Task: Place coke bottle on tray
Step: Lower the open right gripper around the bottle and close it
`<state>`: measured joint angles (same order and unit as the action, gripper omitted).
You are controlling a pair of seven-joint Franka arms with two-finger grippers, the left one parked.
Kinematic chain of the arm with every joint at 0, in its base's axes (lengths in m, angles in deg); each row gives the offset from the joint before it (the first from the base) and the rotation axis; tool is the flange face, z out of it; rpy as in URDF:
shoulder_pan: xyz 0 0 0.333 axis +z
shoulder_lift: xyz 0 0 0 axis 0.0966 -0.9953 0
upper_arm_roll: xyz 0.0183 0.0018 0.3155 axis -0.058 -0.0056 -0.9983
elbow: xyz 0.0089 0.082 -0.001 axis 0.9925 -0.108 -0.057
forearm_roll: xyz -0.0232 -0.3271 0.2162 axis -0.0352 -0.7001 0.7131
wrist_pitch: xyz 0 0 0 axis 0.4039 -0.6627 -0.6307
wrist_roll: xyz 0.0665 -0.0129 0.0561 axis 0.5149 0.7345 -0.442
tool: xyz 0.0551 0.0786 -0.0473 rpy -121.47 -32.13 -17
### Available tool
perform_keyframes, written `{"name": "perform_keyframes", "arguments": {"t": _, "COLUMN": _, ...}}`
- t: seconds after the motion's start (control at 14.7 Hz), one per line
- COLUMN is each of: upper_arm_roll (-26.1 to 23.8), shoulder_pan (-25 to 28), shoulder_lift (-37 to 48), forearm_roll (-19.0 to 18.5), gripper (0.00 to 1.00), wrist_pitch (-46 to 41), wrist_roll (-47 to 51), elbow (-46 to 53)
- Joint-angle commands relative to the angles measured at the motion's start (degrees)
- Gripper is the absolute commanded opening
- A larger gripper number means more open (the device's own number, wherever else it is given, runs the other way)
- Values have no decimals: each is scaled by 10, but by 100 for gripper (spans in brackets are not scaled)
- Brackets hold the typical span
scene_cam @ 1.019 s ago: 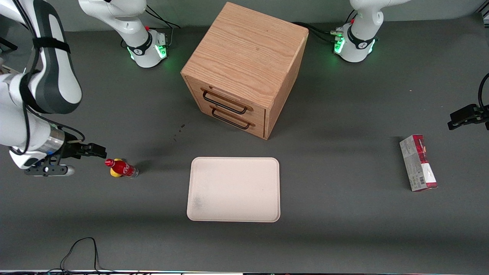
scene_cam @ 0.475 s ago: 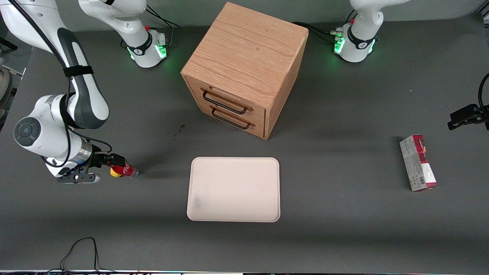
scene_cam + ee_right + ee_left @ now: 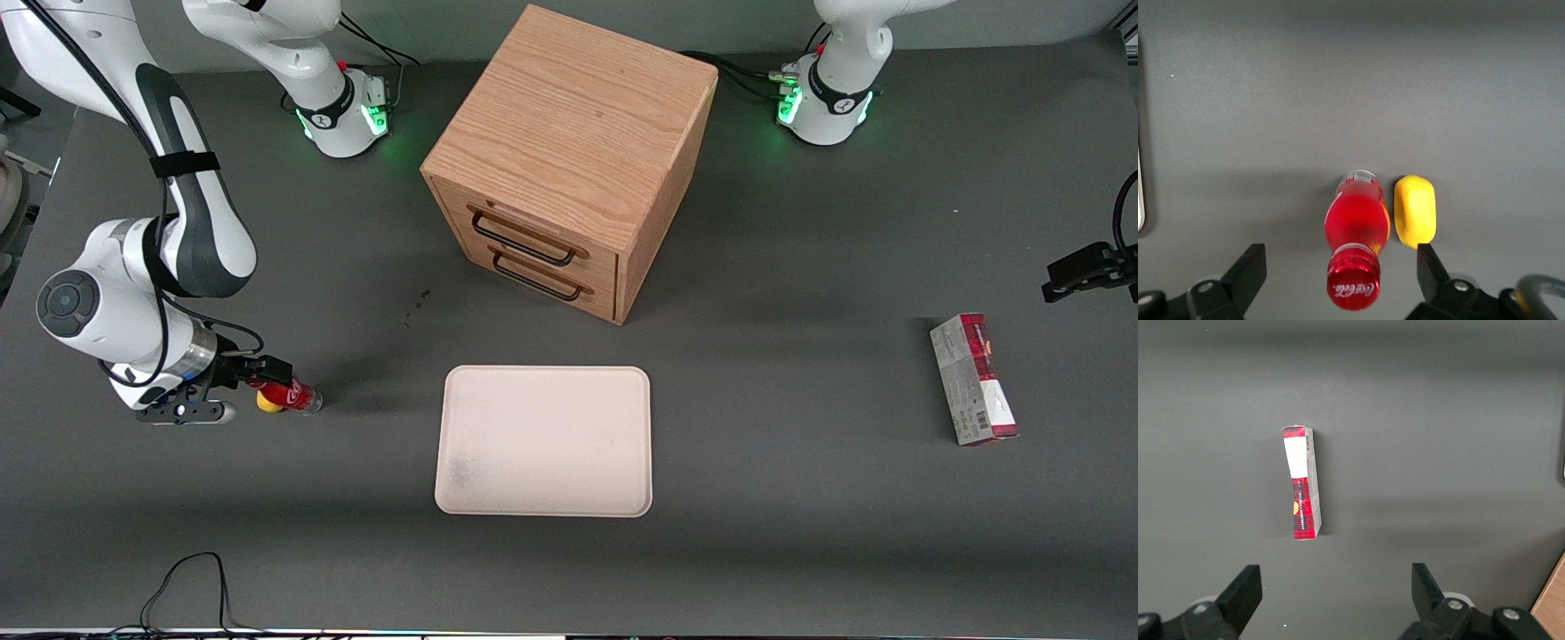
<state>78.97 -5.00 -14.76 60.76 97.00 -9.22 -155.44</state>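
Gripper [image 3: 267, 373]: well above the table at the working arm's end, higher than the cap end of the coke bottle; in the right wrist view its two fingers [image 3: 1248, 270] stand wide apart, one on each side of the bottle's cap, with a clear gap between each fingertip and the bottle, so it grips nothing.
Coke bottle [image 3: 293, 393]: on its side on the dark grey table, red cap toward the gripper, red label with white script, clear base pointing away; it lies well apart from the tray, toward the working arm's end.
Bottle in the wrist view [image 3: 1356, 248]: seen from above along its whole length, the cap between the spread fingers.
Yellow lump [image 3: 1415, 211]: small oval, just beside the bottle, touching or nearly so; in the front view it shows partly hidden by the bottle.
Tray [image 3: 544, 441]: flat cream rectangle with rounded corners, nearer the front camera than the cabinet, slightly smudged.
Wooden cabinet [image 3: 569, 151]: two drawers with dark handles, both shut.
Red-and-grey carton [image 3: 973, 379]: lying flat toward the parked arm's end of the table.
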Motion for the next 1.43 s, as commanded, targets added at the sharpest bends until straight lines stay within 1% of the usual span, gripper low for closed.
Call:
{"name": "perform_keyframes", "arguments": {"t": 0.0, "upper_arm_roll": 4, "shoulder_pan": 3, "shoulder_lift": 15, "forearm_roll": 11, "gripper": 84, "wrist_pitch": 3, "wrist_roll": -7, "elbow": -13}}
{"name": "perform_keyframes", "arguments": {"t": 0.07, "upper_arm_roll": 4, "shoulder_pan": 3, "shoulder_lift": 14, "forearm_roll": 11, "gripper": 64, "wrist_pitch": 3, "wrist_roll": -7, "elbow": -13}}
{"name": "perform_keyframes", "arguments": {"t": 0.14, "upper_arm_roll": 4, "shoulder_pan": 3, "shoulder_lift": 14, "forearm_roll": 11, "gripper": 47, "wrist_pitch": 3, "wrist_roll": -7, "elbow": -13}}
{"name": "perform_keyframes", "arguments": {"t": 0.2, "upper_arm_roll": 4, "shoulder_pan": 3, "shoulder_lift": 13, "forearm_roll": 11, "gripper": 32, "wrist_pitch": 3, "wrist_roll": -11, "elbow": -13}}
{"name": "perform_keyframes", "arguments": {"t": 0.34, "upper_arm_roll": 4, "shoulder_pan": 2, "shoulder_lift": 11, "forearm_roll": 11, "gripper": 8, "wrist_pitch": 3, "wrist_roll": -24, "elbow": -12}}
{"name": "perform_keyframes", "arguments": {"t": 0.41, "upper_arm_roll": 4, "shoulder_pan": 2, "shoulder_lift": 11, "forearm_roll": 11, "gripper": 0, "wrist_pitch": 2, "wrist_roll": -26, "elbow": -12}}
{"name": "perform_keyframes", "arguments": {"t": 0.75, "upper_arm_roll": 5, "shoulder_pan": 2, "shoulder_lift": 11, "forearm_roll": 11, "gripper": 0, "wrist_pitch": 2, "wrist_roll": -26, "elbow": -9}}
{"name": "perform_keyframes", "arguments": {"t": 0.88, "upper_arm_roll": 5, "shoulder_pan": 2, "shoulder_lift": 15, "forearm_roll": 11, "gripper": 0, "wrist_pitch": -5, "wrist_roll": -27, "elbow": 6}}
{"name": "perform_keyframes", "arguments": {"t": 1.22, "upper_arm_roll": 6, "shoulder_pan": 2, "shoulder_lift": 15, "forearm_roll": 10, "gripper": 0, "wrist_pitch": -171, "wrist_roll": -27, "elbow": 135}}
{"name": "perform_keyframes", "arguments": {"t": 1.36, "upper_arm_roll": 7, "shoulder_pan": 2, "shoulder_lift": 15, "forearm_roll": 10, "gripper": 0, "wrist_pitch": -254, "wrist_roll": -27, "elbow": 197}}
